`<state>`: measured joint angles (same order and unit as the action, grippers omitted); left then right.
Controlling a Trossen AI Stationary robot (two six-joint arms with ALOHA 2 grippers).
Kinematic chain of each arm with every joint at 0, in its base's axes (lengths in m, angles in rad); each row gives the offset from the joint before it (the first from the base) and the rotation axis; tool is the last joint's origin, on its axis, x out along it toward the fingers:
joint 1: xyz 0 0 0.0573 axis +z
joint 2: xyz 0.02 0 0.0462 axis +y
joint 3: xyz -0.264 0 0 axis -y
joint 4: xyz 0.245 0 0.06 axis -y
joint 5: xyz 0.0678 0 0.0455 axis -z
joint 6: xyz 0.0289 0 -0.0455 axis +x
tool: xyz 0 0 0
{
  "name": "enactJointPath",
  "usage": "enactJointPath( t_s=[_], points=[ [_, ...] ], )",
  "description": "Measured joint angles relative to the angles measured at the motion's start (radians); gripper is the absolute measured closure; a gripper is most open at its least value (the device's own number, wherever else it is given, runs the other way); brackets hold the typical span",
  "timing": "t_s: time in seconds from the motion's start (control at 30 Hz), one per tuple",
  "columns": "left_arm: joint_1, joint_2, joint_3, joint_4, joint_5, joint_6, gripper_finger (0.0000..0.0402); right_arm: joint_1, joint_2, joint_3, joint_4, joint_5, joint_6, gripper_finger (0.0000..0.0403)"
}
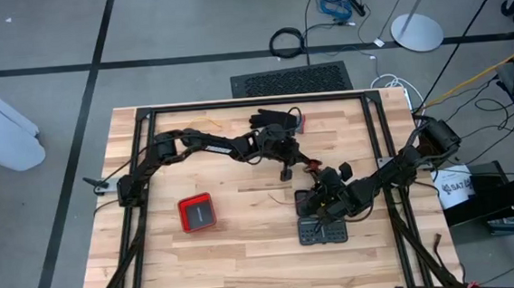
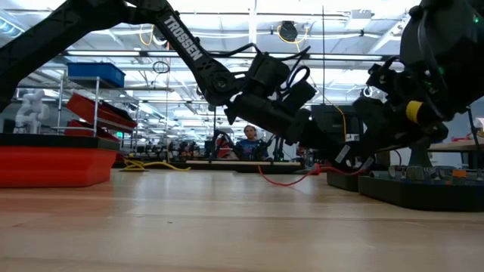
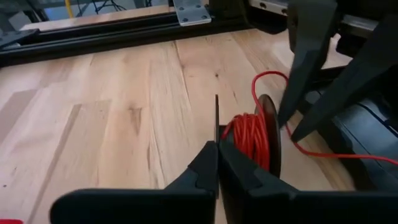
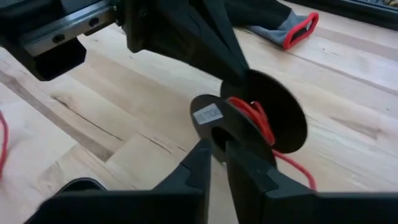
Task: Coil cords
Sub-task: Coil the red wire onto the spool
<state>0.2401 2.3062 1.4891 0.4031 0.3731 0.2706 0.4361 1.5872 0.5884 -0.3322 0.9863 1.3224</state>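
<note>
- Mid-table, right of centre, both grippers meet at one small spool (image 4: 208, 118). Which step is this?
- Winding, I'd say. Red cord (image 3: 249, 140) sits wrapped between two black flanges. A loose red tail runs off the spool across the table (image 1: 247, 254) toward the left arm's side.
- Right gripper (image 4: 217, 158)?
- Fingers closing on the red cord, just outside the labelled flange. It looks like the winder.
- Left gripper (image 3: 216, 163)?
- Tips pressed together on the spool's other flange. A thin dark line rises from between the tips. It's that flange seen edge-on, so I'm calling it a grip.
- Is the spool on the wood or lifted?
- Low view reads as lifted a bit, held between the arms. The arms hide too much to be sure.
- Anything else close by?
- Glove (image 4: 292, 28) lies well beyond the spool, untouched. Black tray (image 1: 322, 232) sits just in front of the right gripper.
- Next move?
- My guess is to pick up the loose tail and lay it into the groove, turn after turn. That needs the spool held steady and the tail kept taut, not yanked. With both sets of fingers this close, the right one needs room to circle without knocking the flange.
- Progress?
- Partly wound, judging by the tail left out.
</note>
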Motion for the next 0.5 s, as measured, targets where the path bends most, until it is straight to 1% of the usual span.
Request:
enactJointPath(
  t_s=[0.1,0.17,0.27,0.33,0.5],
  points=[
    [-0.003,0.000,0.000,0.000,0.000,0.007,0.0396,-0.007,0.003,0.000,0.017,-0.010,-0.018,0.0392],
    [-0.006,0.000,0.000,0.000,0.000,0.015,0.0398,-0.012,0.003,0.000,0.034,-0.025,-0.041,0.0400],
    [-0.013,-0.001,0.000,-0.020,0.000,0.025,0.0399,-0.012,0.003,0.000,0.068,-0.030,-0.084,0.0400],
    [-0.014,-0.004,0.000,-0.045,0.001,0.027,0.0400,-0.012,0.003,0.000,0.095,-0.053,-0.127,0.0400],
    [-0.012,-0.029,0.000,-0.164,0.002,0.061,0.0400,-0.012,0.003,0.000,0.138,-0.071,-0.186,0.0402]
  ],
)
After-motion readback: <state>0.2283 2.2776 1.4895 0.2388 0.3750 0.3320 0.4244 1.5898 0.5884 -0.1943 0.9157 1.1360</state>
